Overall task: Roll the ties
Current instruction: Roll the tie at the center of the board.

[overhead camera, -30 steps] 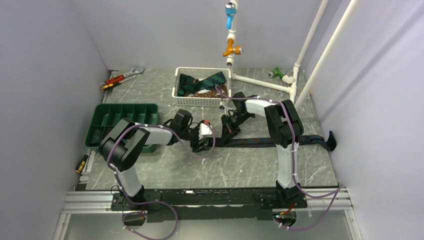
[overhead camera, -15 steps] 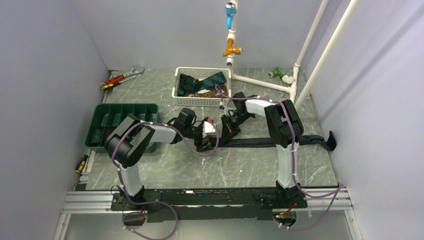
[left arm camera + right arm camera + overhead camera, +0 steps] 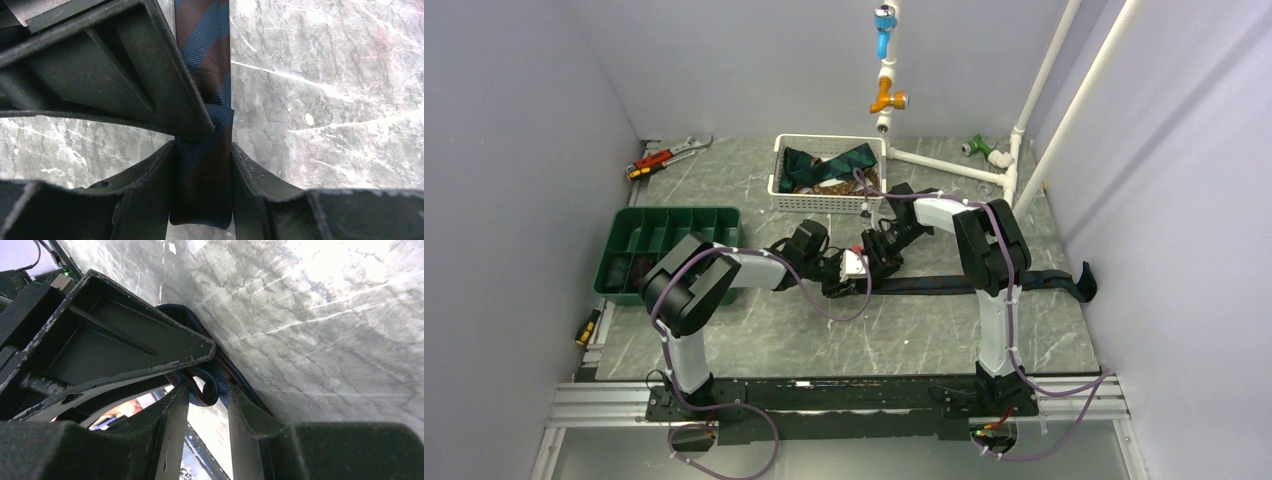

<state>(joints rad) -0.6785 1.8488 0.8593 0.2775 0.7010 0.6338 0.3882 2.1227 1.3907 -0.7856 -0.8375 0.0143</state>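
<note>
A dark navy and brown striped tie lies flat across the table, its wide end at the right edge. Its left end is folded into a small loop. My left gripper is closing on the tie there; in the left wrist view both fingers press the strip's two edges. My right gripper meets it tip to tip. In the right wrist view its jaws stand apart with the loop loose between the tips. More ties lie in a white basket.
A green compartment tray sits at the left. A wrench lies at the back left and a screwdriver off the table's left edge. White pipes run along the back right, with valves hanging above the basket.
My left arm has moved right up against the right gripper, and its jaws have narrowed onto the tie's end. The right gripper's jaws, shut before, have parted.
</note>
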